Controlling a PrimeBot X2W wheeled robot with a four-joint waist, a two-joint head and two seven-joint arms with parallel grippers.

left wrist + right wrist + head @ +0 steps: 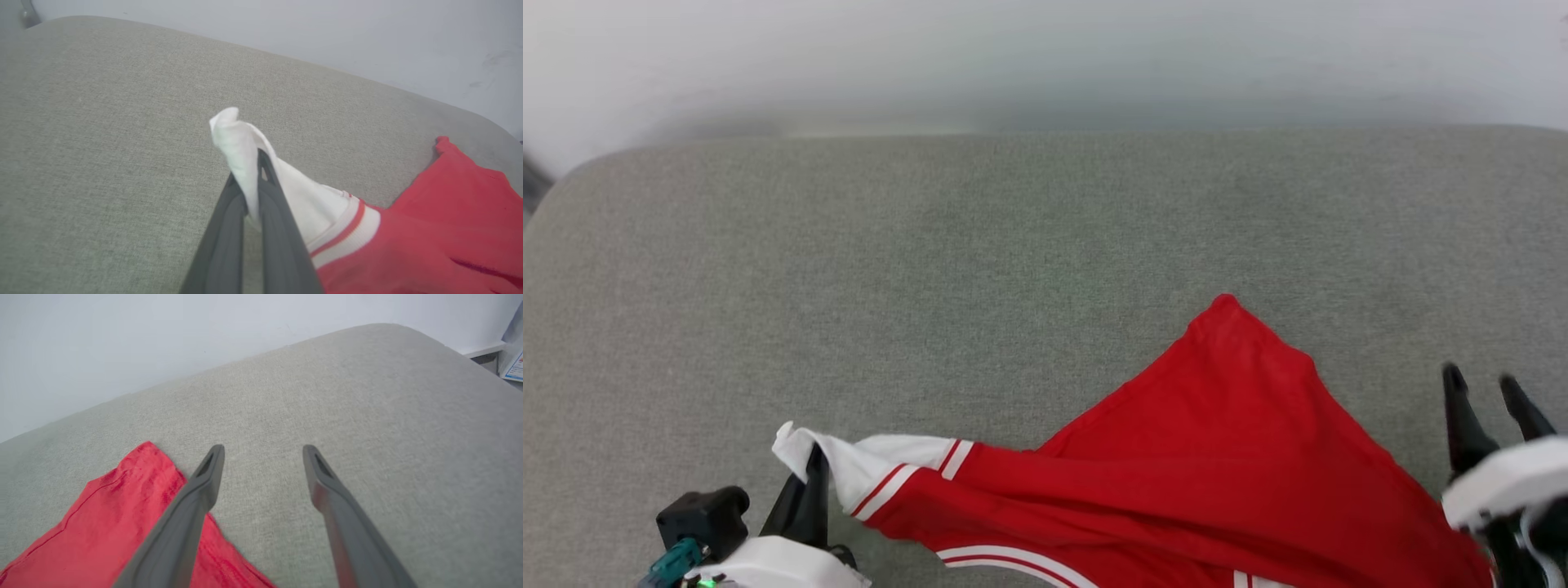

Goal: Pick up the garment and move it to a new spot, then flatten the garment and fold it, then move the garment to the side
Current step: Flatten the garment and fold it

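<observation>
now the left hand [249, 171] pinches only the white sleeve [310, 200] of the shirt [1217, 457] lying on the grey cushion [931, 286], the right hand [263, 451] spread and empty beside it, so a one-sided pull may slip or bunch it.

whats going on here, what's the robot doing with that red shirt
A two-armed robot is handling a red jersey that lies loosely on a grey-green cushion. The left gripper has its jaws shut on the tip of the jersey's white sleeve. The right gripper hangs by the jersey's red edge with its jaws wide open, holding nothing. The jersey is not yet flattened or folded.
</observation>
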